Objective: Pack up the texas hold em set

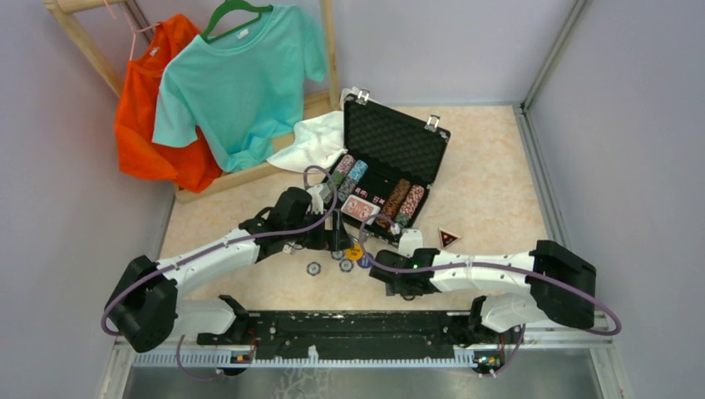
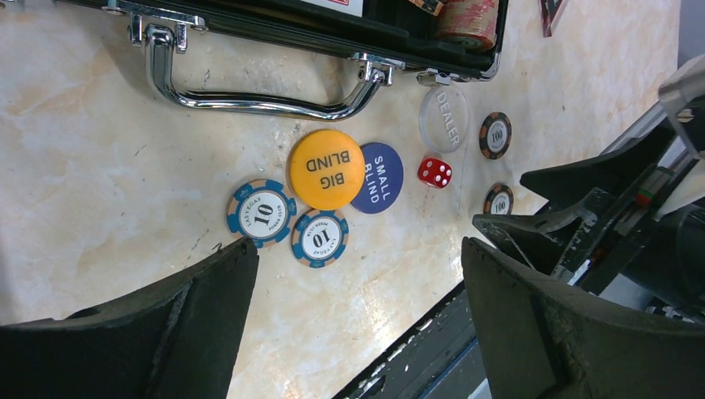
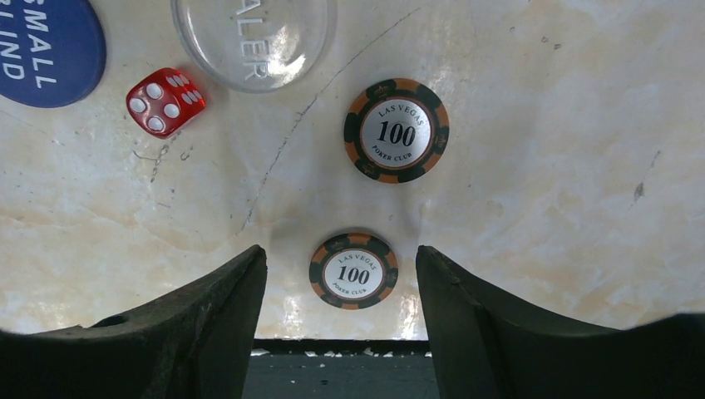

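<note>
A black rectangular hinged case with silver corners (image 1: 395,141) lies open, holding rows of multicoloured chip stacks (image 1: 397,199) and a red card deck (image 1: 359,208). Loose just in front of it lie a yellow Big Blind button (image 2: 327,169) overlapping a blue Small Blind button (image 2: 378,177), a clear Dealer button (image 2: 444,119), a red die (image 2: 434,173), three blue 10 chips (image 2: 261,213) and two orange-and-dark 100 chips (image 3: 396,130).

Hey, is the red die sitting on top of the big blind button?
No, the die lies on the table beside the small blind button, apart from the big blind button.
</note>
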Controlling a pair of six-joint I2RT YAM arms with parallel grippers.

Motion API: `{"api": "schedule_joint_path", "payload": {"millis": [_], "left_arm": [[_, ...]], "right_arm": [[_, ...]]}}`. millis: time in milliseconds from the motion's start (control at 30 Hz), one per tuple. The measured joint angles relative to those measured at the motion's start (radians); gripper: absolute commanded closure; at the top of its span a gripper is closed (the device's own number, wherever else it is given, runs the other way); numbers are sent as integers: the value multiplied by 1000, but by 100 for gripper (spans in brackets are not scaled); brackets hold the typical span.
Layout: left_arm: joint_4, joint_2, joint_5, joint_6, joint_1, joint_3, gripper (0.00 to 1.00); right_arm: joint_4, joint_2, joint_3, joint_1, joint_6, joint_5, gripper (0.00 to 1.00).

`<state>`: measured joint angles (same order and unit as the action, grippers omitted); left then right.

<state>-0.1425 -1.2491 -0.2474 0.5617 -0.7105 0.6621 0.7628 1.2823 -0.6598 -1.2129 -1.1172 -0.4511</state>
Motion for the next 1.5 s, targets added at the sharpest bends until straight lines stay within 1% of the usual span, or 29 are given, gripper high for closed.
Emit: {"api": "schedule_joint_path", "payload": {"millis": [267, 433, 800, 1033, 1200, 1400, 1500], "left_arm": [[1, -1, -4, 0, 0, 0, 3], [4, -5, -9, 0, 0, 0, 3], [6, -6, -18, 0, 0, 0, 3], [10, -23, -26, 0, 0, 0, 3], [12, -28, -31, 2, 0, 0, 4], [14, -29, -33, 3, 0, 0, 3], [16, -29, -33, 3, 0, 0, 3]], "right_arm": [[-25, 16, 27, -3, -27, 29, 34], [-37, 12, 34, -21, -55, 33, 38], [-41, 14, 38, -55, -87, 12, 39], [-37, 14, 38, -67, -97, 8, 49], [-34, 14, 38, -75, -103, 8, 50], [-32, 14, 38, -82, -107, 7, 57], [-31, 14, 38, -83, -108, 7, 58]]}}
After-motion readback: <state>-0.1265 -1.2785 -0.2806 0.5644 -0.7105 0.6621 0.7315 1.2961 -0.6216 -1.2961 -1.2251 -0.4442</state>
